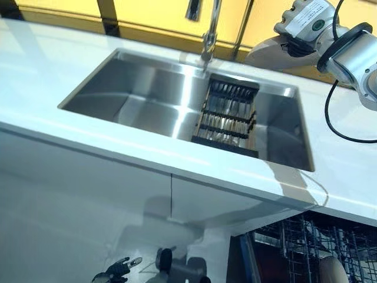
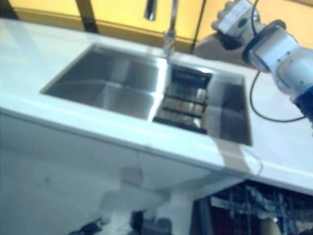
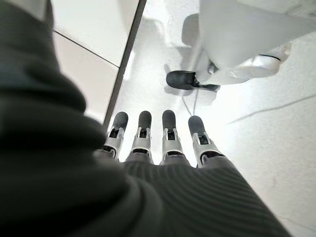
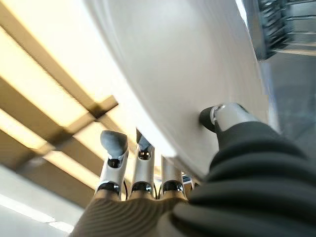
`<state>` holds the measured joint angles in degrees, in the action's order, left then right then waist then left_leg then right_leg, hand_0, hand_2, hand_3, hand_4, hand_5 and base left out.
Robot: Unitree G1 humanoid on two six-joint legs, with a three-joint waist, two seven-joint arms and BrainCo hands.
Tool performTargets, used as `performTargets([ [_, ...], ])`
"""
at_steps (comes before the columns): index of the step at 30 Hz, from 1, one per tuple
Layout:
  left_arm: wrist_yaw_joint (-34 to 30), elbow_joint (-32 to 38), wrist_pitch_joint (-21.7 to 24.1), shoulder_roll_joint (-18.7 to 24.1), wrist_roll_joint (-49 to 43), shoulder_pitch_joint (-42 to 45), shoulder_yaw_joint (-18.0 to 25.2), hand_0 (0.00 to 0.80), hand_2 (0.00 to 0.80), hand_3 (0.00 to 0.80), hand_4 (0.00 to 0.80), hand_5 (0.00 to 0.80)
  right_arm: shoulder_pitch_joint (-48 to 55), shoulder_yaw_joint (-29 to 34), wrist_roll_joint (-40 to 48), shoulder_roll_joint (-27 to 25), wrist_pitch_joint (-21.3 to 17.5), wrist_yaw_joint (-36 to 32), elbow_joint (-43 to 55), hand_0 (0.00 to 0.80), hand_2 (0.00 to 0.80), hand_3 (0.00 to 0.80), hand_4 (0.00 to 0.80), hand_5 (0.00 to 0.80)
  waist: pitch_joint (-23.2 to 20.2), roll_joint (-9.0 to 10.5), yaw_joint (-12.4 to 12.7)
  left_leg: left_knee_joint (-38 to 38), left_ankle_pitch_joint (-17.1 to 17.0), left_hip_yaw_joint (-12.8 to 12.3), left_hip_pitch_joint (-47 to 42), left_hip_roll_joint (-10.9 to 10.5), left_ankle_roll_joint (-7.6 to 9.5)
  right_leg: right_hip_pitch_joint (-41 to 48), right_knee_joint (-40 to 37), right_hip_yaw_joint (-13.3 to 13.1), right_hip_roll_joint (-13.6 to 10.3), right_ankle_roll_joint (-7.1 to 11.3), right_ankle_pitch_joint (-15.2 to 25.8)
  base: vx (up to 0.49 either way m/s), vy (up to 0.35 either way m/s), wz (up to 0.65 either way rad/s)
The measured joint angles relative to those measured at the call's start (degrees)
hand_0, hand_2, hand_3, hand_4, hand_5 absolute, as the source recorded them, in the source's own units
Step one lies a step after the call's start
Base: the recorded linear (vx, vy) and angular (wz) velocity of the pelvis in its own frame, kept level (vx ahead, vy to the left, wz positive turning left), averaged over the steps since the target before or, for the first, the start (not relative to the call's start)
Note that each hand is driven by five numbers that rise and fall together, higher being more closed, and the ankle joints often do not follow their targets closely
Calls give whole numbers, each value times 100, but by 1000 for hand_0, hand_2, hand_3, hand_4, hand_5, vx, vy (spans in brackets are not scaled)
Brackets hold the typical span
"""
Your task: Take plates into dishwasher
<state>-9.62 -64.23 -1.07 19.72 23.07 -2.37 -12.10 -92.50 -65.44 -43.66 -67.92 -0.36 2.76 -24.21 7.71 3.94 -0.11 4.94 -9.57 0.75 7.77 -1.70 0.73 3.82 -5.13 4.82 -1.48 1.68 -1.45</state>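
A pale plate [image 4: 182,64] is pinched in my right hand [image 4: 143,163], thumb [image 4: 227,118] on one face and fingers behind the other. In the left eye view the plate [image 1: 268,54] is held above the back of the counter, right of the faucet, with my right arm coming in from the upper right. The open dishwasher's wire rack [image 1: 303,242] shows below the counter at the lower right. My left hand [image 1: 118,270] hangs low by the cabinet front with straight fingers [image 3: 168,131], empty.
A steel sink [image 1: 135,97] is set in the white counter [image 1: 53,65], with a black slotted rack [image 1: 227,115] in its right part and a faucet [image 1: 209,29] behind. A pale rounded thing [image 1: 333,268] sits in the dishwasher rack.
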Motion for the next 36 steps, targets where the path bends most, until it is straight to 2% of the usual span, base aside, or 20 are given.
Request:
performTargets([
  [7, 2, -64, -138, -111, -370, 181, -3, 0, 0, 0, 0, 0, 196, 351, 1062, -301, 322, -11, -291, 800, 800, 800, 800, 800, -467, 29, -235, 26, 119, -279, -228, 73, 17, 87, -2, -297, 0, 10, -18, 15, 32, -23],
  [11, -22, -76, -212, -97, -483, 213, -10, 0, 0, 0, 0, 0, 548, 538, 1365, -458, 453, -61, -449, 800, 800, 800, 800, 800, -585, 74, -305, 29, 204, -547, -433, 115, 10, 164, 19, -564, -11, 16, -14, 2, 48, -37],
  [13, -106, -82, -247, -78, -738, 229, -26, 0, 0, 0, 0, 0, 811, 648, 1528, -552, 455, -67, -465, 800, 800, 800, 800, 800, -602, 87, -379, 30, 256, -745, -534, 147, 16, 172, 34, -761, -12, 28, 45, -43, 35, -51],
  [15, -175, -80, -262, -57, -894, 224, -79, 0, 0, 0, 0, 0, 1062, 771, 1589, -660, 451, -66, -516, 800, 800, 800, 800, 800, -602, 86, -410, 37, 300, -950, -609, 183, 21, 132, 82, -828, -18, 57, 84, -103, 13, -62],
  [16, -195, -69, -265, -34, -916, 233, -145, 0, 0, 0, 0, 0, 1289, 966, 1615, -672, 453, -48, -569, 800, 800, 800, 800, 800, -598, 83, -398, 38, 338, -1121, -654, 231, 15, 49, 142, -826, 2, 125, 134, -93, 3, -75],
  [18, -205, -71, -272, 9, -937, 244, -150, 0, 0, 0, 0, 0, 1478, 1056, 1619, -683, 453, -46, -628, 800, 800, 800, 800, 800, -591, 81, -385, 42, 379, -1290, -680, 277, 19, -51, 171, -793, 18, 229, 208, -116, -28, -76],
  [20, -189, -67, -306, 91, -934, 223, -139, 0, 0, 0, 0, 0, 1702, 1251, 1620, -724, 453, -39, -648, 800, 800, 800, 800, 800, -506, 30, -524, 45, 405, -1477, -725, 354, 31, -191, 228, -704, 77, 318, 411, -127, -72, -75],
  [22, -162, -68, -311, 205, -931, 237, -125, 0, 0, 0, 0, 0, 1844, 1433, 1620, -737, 450, -36, -628, 800, 800, 800, 800, 800, -442, -17, -491, 46, 422, -1714, -723, 481, 46, -339, 232, -416, 148, 454, 620, -34, -106, -80],
  [24, -159, -73, -310, 280, -932, 271, -98, 0, 0, 0, 0, 0, 1964, 1585, 1633, -856, 439, -33, -614, 800, 800, 800, 800, 800, -436, 9, -482, 44, 424, -1910, -727, 507, 48, -412, 352, -3, 68, 342, 379, -66, -156, -56],
  [25, -159, -69, -307, 290, -932, 257, -15, 0, 0, 0, 0, 0, 2125, 1796, 1643, -973, 415, -24, -620, 800, 800, 800, 800, 800, -444, -6, -431, 38, 421, -2089, -716, 608, 22, -407, 606, 257, 7, 250, 205, -97, -159, -55],
  [26, -162, -85, -303, 319, -931, 265, -15, 0, 0, 0, 0, 0, 2196, 1821, 1684, -1082, 391, 0, -652, 800, 800, 800, 800, 800, -501, 20, -352, 23, 433, -2138, -723, 643, -30, -397, 700, 315, -60, 286, 131, -100, -181, -47],
  [28, -162, -88, -303, 328, -931, 264, -15, 0, 0, 0, 0, 0, 2208, 1823, 1696, -1109, 386, 3, -653, 800, 800, 800, 800, 800, -521, 48, -354, 20, 432, -2146, -718, 628, -40, -396, 692, 314, -85, 300, 115, -42, -108, -31],
  [29, -153, -211, -308, 319, -931, 247, -16, 0, 0, 0, 0, 0, 2347, 2012, 1797, -1249, 303, 79, -681, 800, 800, 800, 800, 800, -610, 176, -372, 22, 388, -2098, -664, 589, -144, -268, 194, 204, -79, 50, 181, -42, -131, -51],
  [30, -149, -247, -315, 253, -932, 255, -18, 0, 0, 0, 0, 0, 2414, 2022, 1876, -1349, 262, 89, -685, 800, 800, 800, 800, 800, -617, 163, -389, 22, 393, -1926, -688, 582, -167, -162, 7, 137, -19, 14, 298, -49, -171, -60],
  [33, -83, -240, -310, 151, -934, 241, -17, 0, 0, 0, 0, 0, 2689, 2082, 2035, -1608, 108, 78, -809, 800, 800, 800, 800, 800, -635, 135, -502, 26, 408, -1895, -714, 613, -219, -150, 22, 66, 30, -28, 328, -24, -128, -19],
  [36, -26, -247, -310, 97, -934, 248, -17, 0, 0, 0, 0, 0, 3201, 2581, 2244, -1659, -9, 1, -914, 800, 800, 800, 800, 800, -649, 114, -733, 24, 427, -1895, -764, 577, -281, -156, 22, -22, 18, -29, 328, -34, -117, -21],
])
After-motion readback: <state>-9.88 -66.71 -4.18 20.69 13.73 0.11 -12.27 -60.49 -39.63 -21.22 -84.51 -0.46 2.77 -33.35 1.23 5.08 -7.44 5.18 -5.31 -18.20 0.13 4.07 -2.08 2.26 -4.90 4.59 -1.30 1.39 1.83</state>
